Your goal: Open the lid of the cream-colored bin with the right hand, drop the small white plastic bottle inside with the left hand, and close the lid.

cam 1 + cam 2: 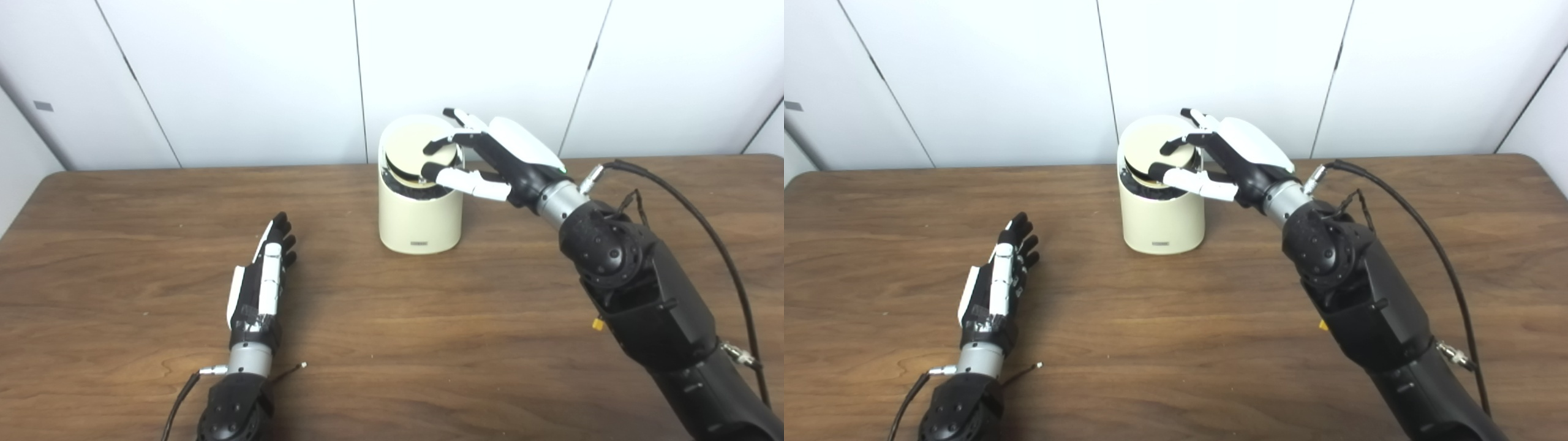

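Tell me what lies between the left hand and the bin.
Nothing: only bare table separates the left hand from the bin, shown in both eye views.

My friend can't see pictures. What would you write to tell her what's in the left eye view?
A robot's right hand rests its fingertips on the tilted lid of a cream-colored bin on a brown wooden table. Its left hand is held open and empty above the table; no bottle is visible.
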